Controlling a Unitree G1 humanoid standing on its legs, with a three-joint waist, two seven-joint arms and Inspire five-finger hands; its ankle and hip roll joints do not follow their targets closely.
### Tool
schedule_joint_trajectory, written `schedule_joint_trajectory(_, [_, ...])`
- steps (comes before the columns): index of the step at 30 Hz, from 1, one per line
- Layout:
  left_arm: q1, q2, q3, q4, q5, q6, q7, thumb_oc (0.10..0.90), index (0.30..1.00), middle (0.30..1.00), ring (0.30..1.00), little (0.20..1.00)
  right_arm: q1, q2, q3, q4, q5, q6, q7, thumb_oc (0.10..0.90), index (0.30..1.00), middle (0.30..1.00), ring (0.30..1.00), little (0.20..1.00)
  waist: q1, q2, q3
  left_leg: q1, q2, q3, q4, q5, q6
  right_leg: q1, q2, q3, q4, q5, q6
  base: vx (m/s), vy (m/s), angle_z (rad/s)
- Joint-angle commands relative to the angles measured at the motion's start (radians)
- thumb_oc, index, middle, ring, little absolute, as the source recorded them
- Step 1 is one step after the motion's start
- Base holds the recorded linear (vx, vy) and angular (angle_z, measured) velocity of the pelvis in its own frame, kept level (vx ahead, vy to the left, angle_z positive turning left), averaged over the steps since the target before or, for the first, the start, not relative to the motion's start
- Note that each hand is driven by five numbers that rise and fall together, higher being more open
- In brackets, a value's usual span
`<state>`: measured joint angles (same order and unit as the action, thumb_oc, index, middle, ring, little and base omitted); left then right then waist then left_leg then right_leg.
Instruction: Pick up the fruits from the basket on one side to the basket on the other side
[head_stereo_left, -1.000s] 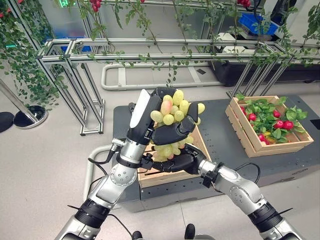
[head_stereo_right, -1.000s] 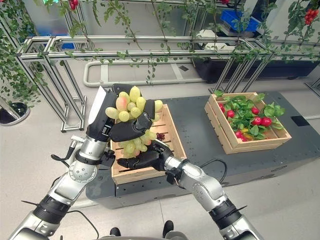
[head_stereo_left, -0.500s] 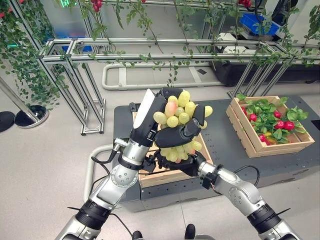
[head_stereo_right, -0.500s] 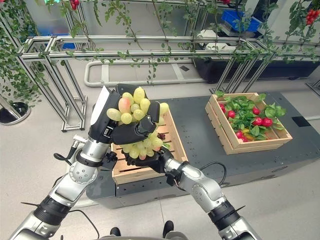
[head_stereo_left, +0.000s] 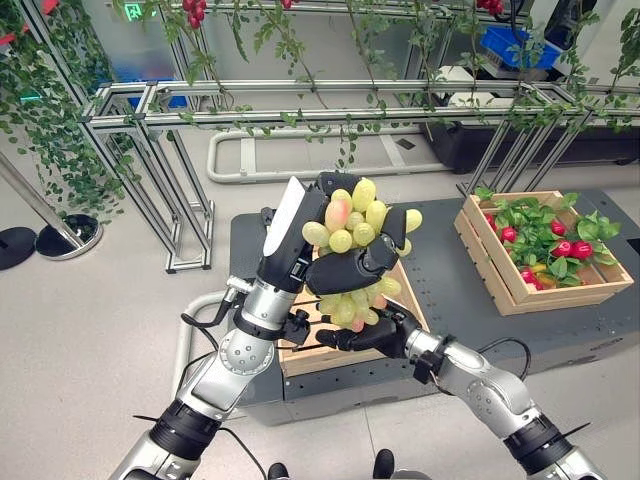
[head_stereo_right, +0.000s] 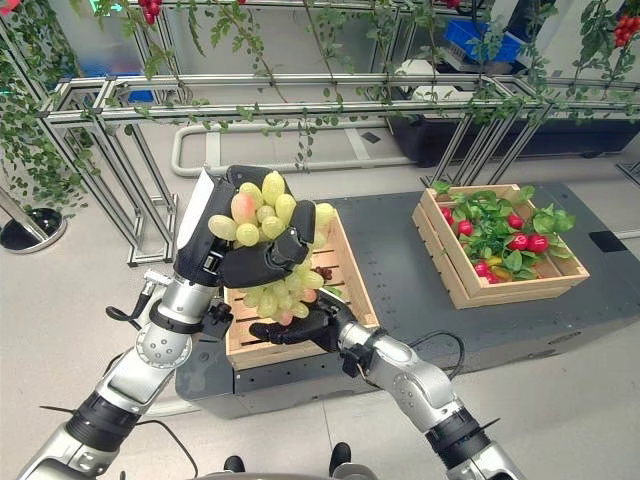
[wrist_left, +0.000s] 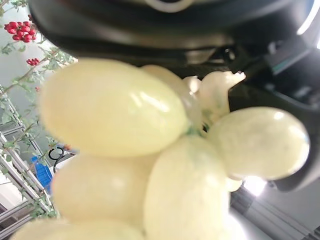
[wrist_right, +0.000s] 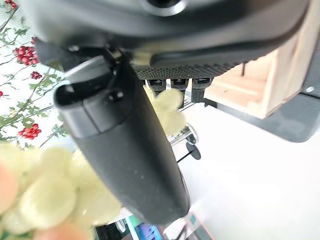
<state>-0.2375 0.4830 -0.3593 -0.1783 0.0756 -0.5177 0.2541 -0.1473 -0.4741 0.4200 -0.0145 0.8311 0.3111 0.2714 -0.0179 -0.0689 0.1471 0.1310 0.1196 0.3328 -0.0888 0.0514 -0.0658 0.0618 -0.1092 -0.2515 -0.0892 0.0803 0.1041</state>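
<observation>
The right robot hand (head_stereo_left: 372, 335), fingers relaxed and spread, is hovering beneath a bunch of green grapes (head_stereo_left: 352, 225) that the left robot hand (head_stereo_left: 335, 268) is clutching above the wooden crate (head_stereo_right: 262, 345) at the worktop's (head_stereo_left: 445, 285) front left. A fruit-filled crate (head_stereo_left: 540, 250) is sitting at the right edge.
</observation>
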Motion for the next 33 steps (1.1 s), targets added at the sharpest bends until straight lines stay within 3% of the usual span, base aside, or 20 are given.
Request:
schedule_joint_trajectory(1, [-0.072, -0.018, 0.073, -0.078, 0.002, -0.096, 0.098, 0.4, 0.3, 0.3, 0.3, 0.3, -0.028, -0.028, -0.117, -0.11, 0.026, -0.067, 0.097, 0.8, 0.9, 0.9, 0.9, 0.9, -0.011, 0.005, -0.068, 0.018, -0.015, -0.056, 0.001, -0.095, -0.013, 0.034, -0.043, -0.01, 0.002, -0.037, 0.054, 0.0, 0.0, 0.0])
schedule_joint_trajectory(12, [-0.081, -0.021, 0.12, -0.072, 0.039, -0.068, 0.139, 0.4, 0.3, 0.3, 0.3, 0.3, -0.004, -0.06, -0.203, -0.128, 0.062, -0.12, 0.108, 0.8, 0.9, 0.9, 0.9, 0.9, -0.025, 0.001, -0.063, 0.02, -0.015, -0.055, 0.001, -0.094, -0.012, 0.036, -0.042, -0.009, 0.002, -0.035, 0.056, 0.0, 0.0, 0.0])
schedule_joint_trajectory(33, [-0.111, -0.037, 0.068, -0.064, 0.014, -0.028, 0.131, 0.4, 0.3, 0.3, 0.3, 0.3, -0.094, 0.044, -0.189, -0.227, 0.115, -0.213, 0.008, 0.8, 0.9, 0.9, 0.9, 0.9, -0.017, 0.014, -0.064, 0.02, -0.019, -0.056, 0.001, -0.099, -0.009, 0.039, -0.043, -0.005, 0.002, -0.043, 0.054, 0.0, 0.0, 0.0])
